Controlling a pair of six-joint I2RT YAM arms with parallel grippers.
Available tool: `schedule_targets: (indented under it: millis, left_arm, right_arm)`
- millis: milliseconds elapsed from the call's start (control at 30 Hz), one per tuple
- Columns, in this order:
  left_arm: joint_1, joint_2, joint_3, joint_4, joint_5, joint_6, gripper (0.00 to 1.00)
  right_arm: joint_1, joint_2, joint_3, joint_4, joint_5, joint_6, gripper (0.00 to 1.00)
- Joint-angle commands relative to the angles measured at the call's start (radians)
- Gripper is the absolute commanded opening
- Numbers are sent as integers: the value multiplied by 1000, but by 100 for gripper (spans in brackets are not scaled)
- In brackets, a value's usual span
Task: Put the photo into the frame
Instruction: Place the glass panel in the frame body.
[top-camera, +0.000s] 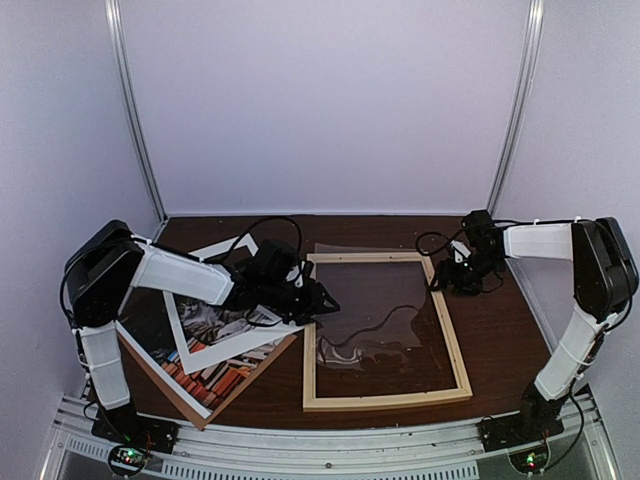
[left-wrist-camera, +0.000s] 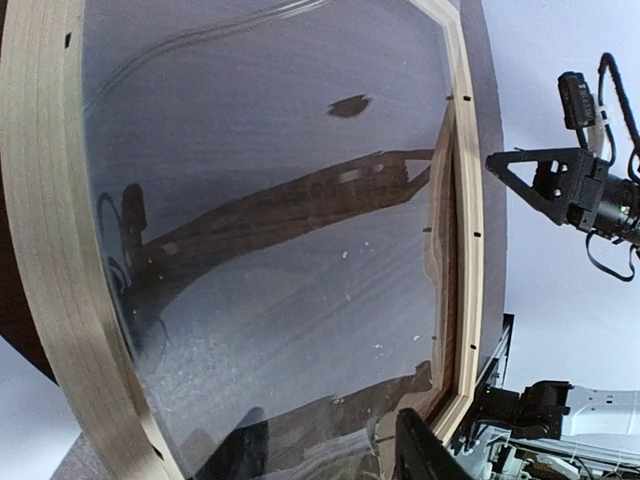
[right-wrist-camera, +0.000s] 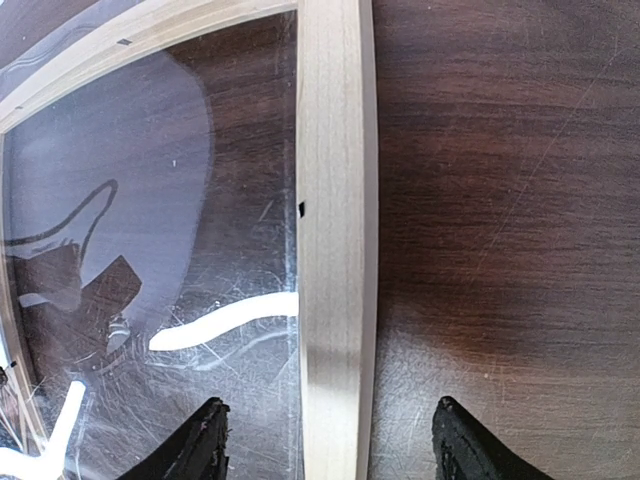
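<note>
- At mid-bench (top-camera: 500, 340), the frame (top-camera: 385, 400) is lying flat, holding only a clear pane (top-camera: 390, 330).
- Left of it, the photo (top-camera: 222, 375) is lying outside the frame, with a white mat (top-camera: 190, 345) partly covering it.
- The right claw (right-wrist-camera: 330, 420) is gaping wide astride the frame's right rail.
- The left claw (top-camera: 305, 298) is hanging by the left rail; it is partly open.

Left of the frame (top-camera: 385, 400), the white mat (top-camera: 180, 335) and left arm (top-camera: 185, 275) hide most of the photo (top-camera: 215, 378). At the frame's left rail the left gripper (top-camera: 318, 300) is a dark blur, jaws partly open. Astride its right rail, the right gripper (right-wrist-camera: 330, 445) shows fingertips only.
</note>
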Motion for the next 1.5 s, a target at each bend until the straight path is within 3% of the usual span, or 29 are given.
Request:
schedule_targets:
  millis: [0,467,900,1467]
  left_arm:
    - [11,37,41,37,25,1,40]
    - [21,23,18,109,54,-38,0]
    - [21,-17,-17,307,103,-218,0]
    - [4,-32,-12,425,117,-362,0]
  right_arm:
    - [-2,-5,-11,12,0,-7,69]
    - [-3,-8,-2,-2,10,-13,69]
    - [-8,-85,-1,-44,27,-13,69]
    - [-22,-93,9,-63,32,-14,69]
